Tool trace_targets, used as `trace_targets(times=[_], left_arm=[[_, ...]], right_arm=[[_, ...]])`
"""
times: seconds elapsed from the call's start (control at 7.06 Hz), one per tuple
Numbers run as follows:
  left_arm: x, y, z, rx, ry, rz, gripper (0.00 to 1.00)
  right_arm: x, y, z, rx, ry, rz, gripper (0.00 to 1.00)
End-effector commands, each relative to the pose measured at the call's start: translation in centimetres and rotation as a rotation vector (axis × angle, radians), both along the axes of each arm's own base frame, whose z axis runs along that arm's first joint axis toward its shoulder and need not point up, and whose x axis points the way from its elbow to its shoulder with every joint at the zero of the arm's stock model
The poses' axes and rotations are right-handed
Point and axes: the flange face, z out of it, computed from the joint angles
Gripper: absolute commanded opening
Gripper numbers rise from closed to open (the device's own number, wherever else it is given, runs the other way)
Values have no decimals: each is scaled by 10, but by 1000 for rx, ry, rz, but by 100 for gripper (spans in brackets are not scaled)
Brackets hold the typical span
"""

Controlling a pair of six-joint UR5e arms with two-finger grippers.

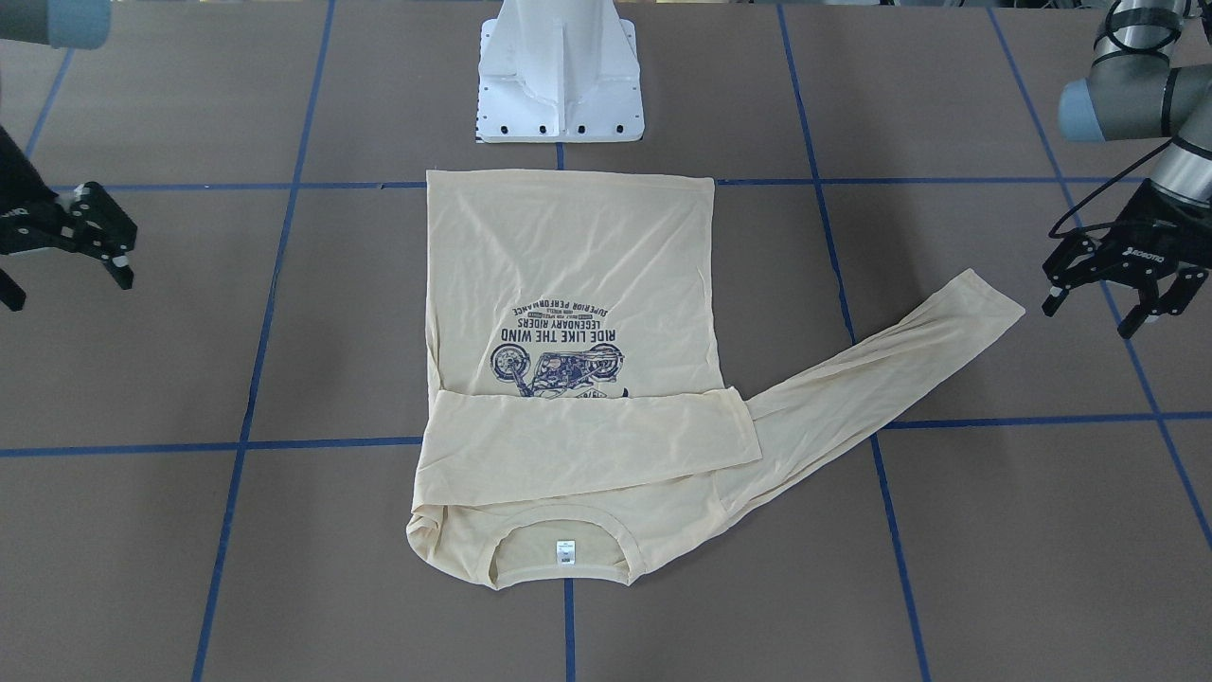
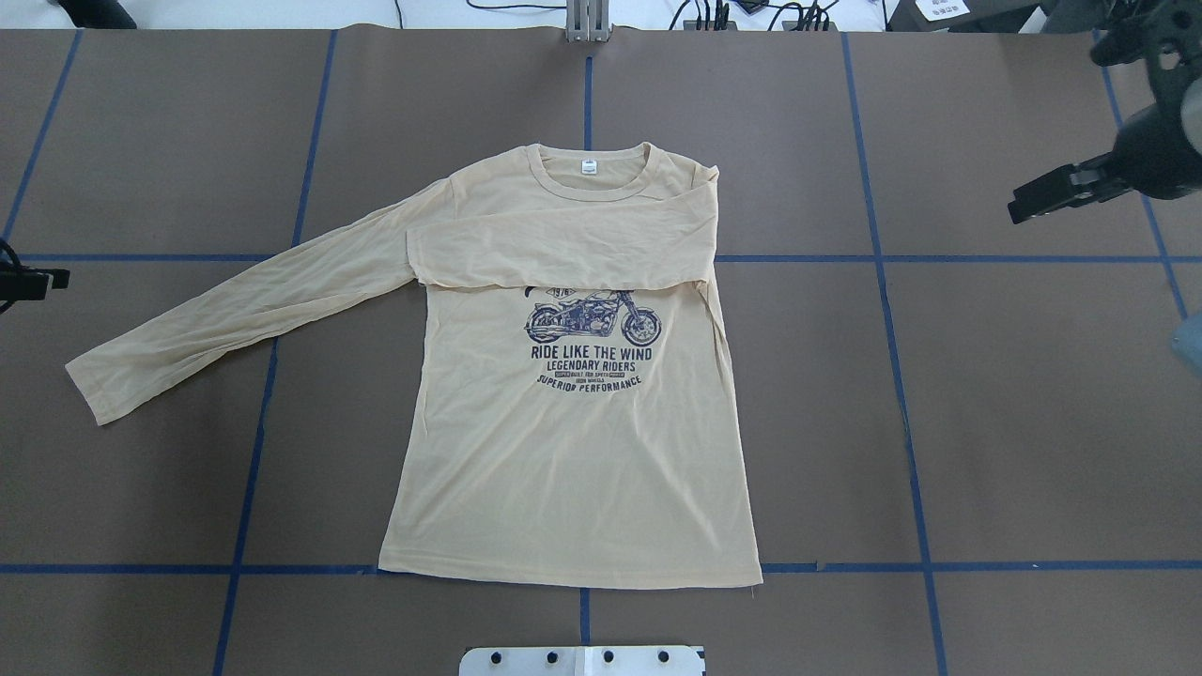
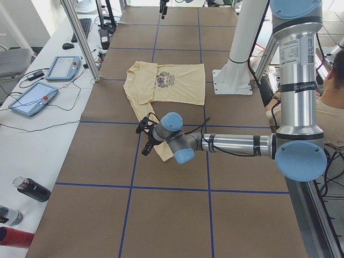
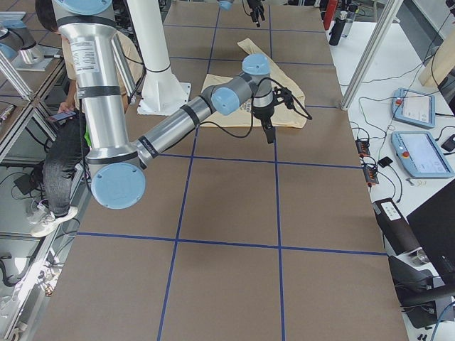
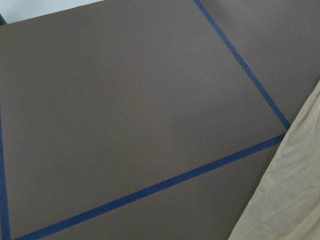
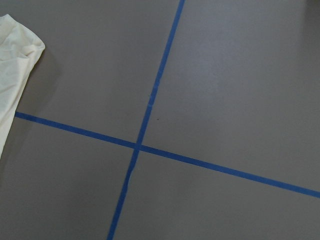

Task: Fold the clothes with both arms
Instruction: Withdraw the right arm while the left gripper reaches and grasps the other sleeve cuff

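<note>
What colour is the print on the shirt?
The print is navy blue; clearest in the overhead exterior view.

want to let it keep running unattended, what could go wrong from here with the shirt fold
1. The unfolded sleeve lies thin and flat on the table; the open left gripper, near its cuff, may miss the cloth.
2. The folded sleeve rests loose across the chest; laying the other over it could drag it askew.
3. The shoulder by the collar is bunched, so creases may get folded in.

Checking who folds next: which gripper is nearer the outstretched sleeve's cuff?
Left. The left gripper is just beyond the cuff; the right gripper sits past the T-shirt's opposite side.
</note>
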Motion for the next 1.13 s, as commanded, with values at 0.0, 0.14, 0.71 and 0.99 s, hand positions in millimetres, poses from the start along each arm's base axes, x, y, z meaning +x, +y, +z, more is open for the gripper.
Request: trace_targets(times=[0.0, 0.14, 0.71, 0.99], left_arm=[[7, 28, 36, -26, 21, -7, 100], [16, 39, 48, -44, 54, -41, 95], [62, 58, 56, -150, 92, -45, 70], [65, 62, 65, -161, 80, -37, 68]], right_arm=[[29, 8, 24, 8, -15, -23, 100], [29, 8, 24, 8, -15, -23, 100], [29, 8, 22, 9, -16, -19, 100], [29, 8, 23, 9, -15, -18, 100]])
